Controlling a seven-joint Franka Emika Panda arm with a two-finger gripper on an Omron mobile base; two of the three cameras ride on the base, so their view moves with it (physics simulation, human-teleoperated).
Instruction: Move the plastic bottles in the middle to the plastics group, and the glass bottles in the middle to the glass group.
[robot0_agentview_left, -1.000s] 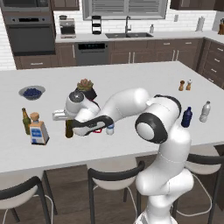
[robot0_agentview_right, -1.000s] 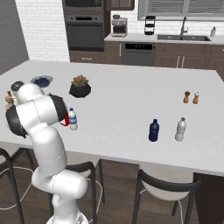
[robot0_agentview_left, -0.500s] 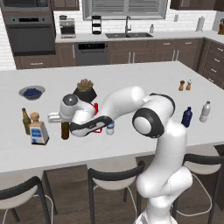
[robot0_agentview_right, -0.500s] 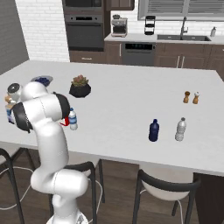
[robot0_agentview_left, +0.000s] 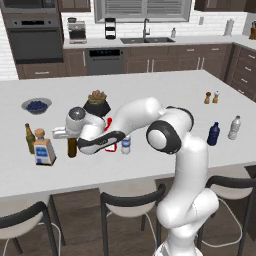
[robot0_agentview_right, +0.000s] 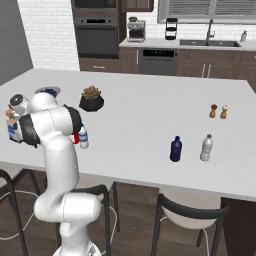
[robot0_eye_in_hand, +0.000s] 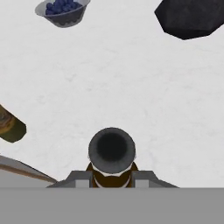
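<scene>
In the left base view the arm reaches left across the white tabletop, its hand over the dark brown beer bottle, which stands upright just right of the square clear bottle and the olive-green bottle. The red bottle peeks out behind the forearm, the small water bottle just beside it. Far right stand the dark blue bottle and the greyish clear bottle. In the right base view the water bottle stands beside the arm; the blue bottle and greyish bottle stand well apart from it. In the hand view the fingers close narrowly around the beer bottle, seen from above, with a bowl of blueberries and a dark plant pot beyond.
</scene>
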